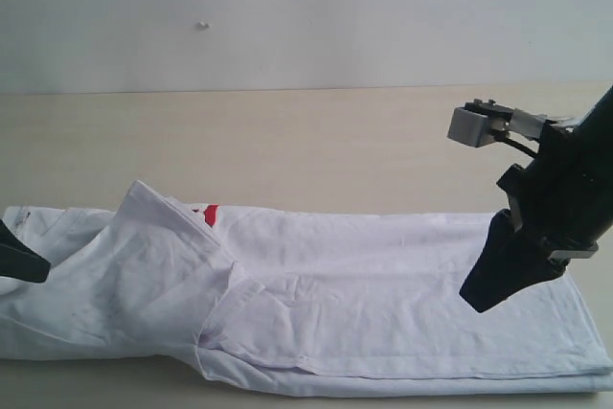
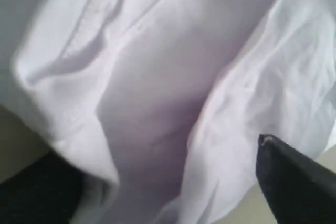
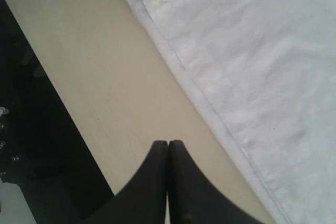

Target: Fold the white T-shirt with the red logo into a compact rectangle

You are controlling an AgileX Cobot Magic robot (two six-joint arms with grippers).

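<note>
Exterior view: the white T-shirt [image 1: 383, 294] lies on the pale wooden table [image 1: 287, 141] as a long, low band running from the left edge almost to the right edge, near the front. A flap of cloth is turned over on its left part, and I see only a small sliver of the red logo [image 1: 211, 213] beside the flap's upper edge. The right gripper [image 1: 493, 280] hangs over the shirt's right end, pointing down and to the left. Of the left gripper [image 1: 21, 261] I see just one dark tip at the left edge, against the cloth.

Left wrist view: wrinkled shirt fabric [image 2: 157, 77] fills the picture. The left gripper [image 2: 157, 153] is spread wide, with one dark finger [image 2: 294, 182] on one side and a blurred dark shape on the other. Cloth is bunched between them; I see no pinch on it.

Right wrist view: the right gripper [image 3: 168, 150] has its two dark fingers pressed together with nothing between them. The tips sit over bare table [image 3: 105, 77], just beside the shirt's stitched hem [image 3: 220, 124]. The shirt [image 3: 252, 66] lies flat there.
</note>
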